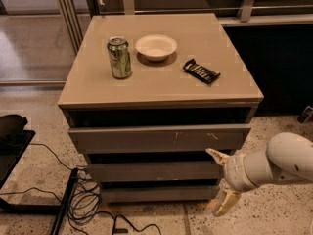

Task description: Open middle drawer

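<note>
The cabinet [161, 97] has three stacked grey-brown drawer fronts. The middle drawer [151, 171] is the plain front under the bigger top front [156, 138], which has pale scratch marks. Its inside does not show. The narrow bottom front [151, 194] lies below it. My gripper [220, 180] is at the right end of the middle drawer, reaching in from the right on a white arm [279, 163]. Its fingers are spread open, one fingertip [215, 154] at the drawer's upper right corner and the other [221, 207] down near the floor. It holds nothing.
On the cabinet top stand a green can [120, 58], a white bowl [155, 47] and a dark snack bar [201, 71]. Black cables [83, 199] and a dark stand [12, 141] lie on the floor at the left. A dark wall [279, 62] is to the right.
</note>
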